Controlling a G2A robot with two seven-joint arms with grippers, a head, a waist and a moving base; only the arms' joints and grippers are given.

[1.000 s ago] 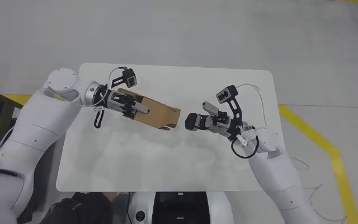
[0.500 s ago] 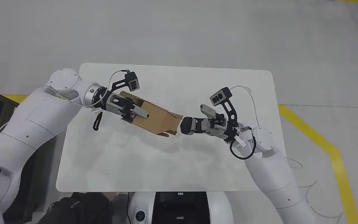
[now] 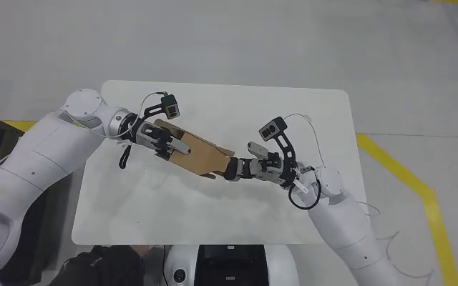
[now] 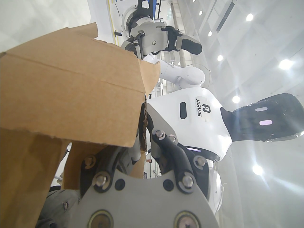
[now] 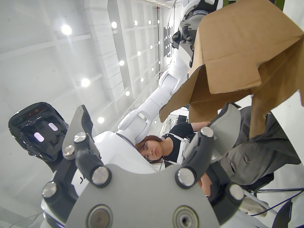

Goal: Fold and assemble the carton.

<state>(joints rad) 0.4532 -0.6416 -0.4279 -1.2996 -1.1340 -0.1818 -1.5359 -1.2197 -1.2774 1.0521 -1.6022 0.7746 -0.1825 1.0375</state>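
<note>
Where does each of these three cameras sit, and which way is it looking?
Top view: above the arms, facing down at the white table. It shows the left gripper clamped on one end of the carton and the right gripper at the other end.
Left wrist view: on the left wrist, facing up along its own gripper, past the carton to the ceiling. The right gripper shows beyond.
Right wrist view: on the right wrist, facing up between its own open fingers at the carton's open end.
Shared: all three views show the carton.
</note>
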